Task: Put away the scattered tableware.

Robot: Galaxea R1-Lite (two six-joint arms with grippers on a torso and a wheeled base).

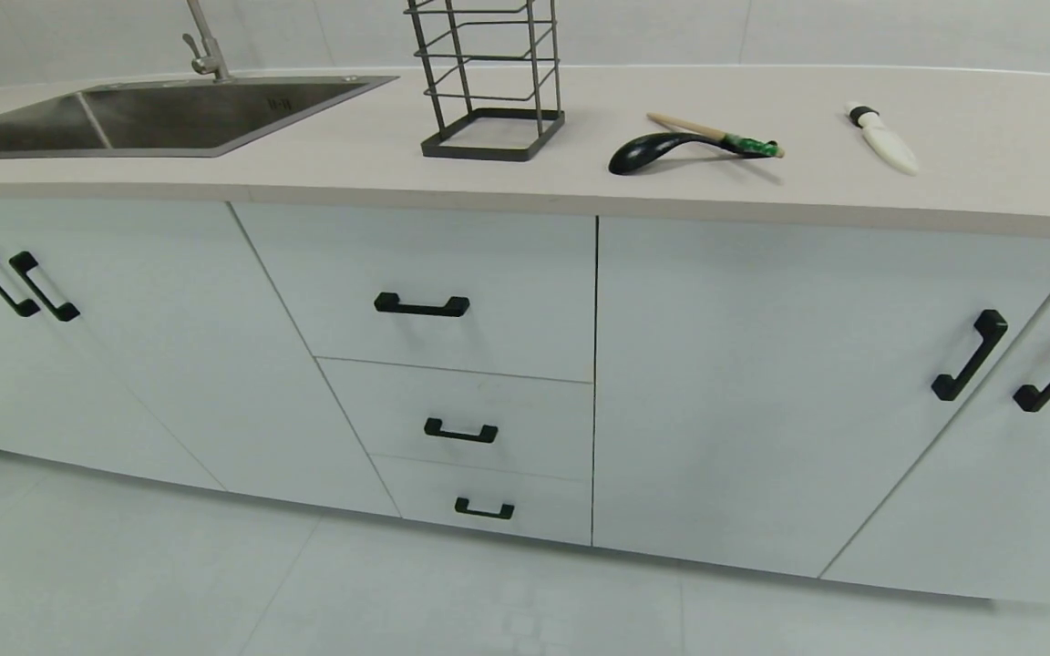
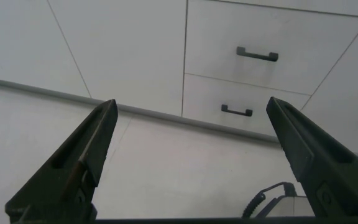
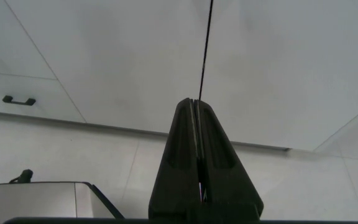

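Observation:
On the pale countertop (image 1: 507, 187) lie a black spoon (image 1: 648, 153), a wooden stick with a green end (image 1: 716, 135) resting across its handle, and a white knife-like utensil with a black band (image 1: 882, 138) farther right. A dark wire rack (image 1: 488, 77) stands upright left of them. My left gripper (image 2: 191, 112) is open, low down and facing the drawers (image 2: 272, 53) and the floor. My right gripper (image 3: 196, 102) is shut on nothing, also low and facing the cabinet doors (image 3: 135, 62).
A steel sink (image 1: 151, 114) with a tap (image 1: 204, 46) is set into the counter at the far left. Below the counter are white cabinet doors (image 1: 753, 383) and three drawers (image 1: 452, 310) with black handles. Pale floor tiles (image 1: 306, 592) stretch in front.

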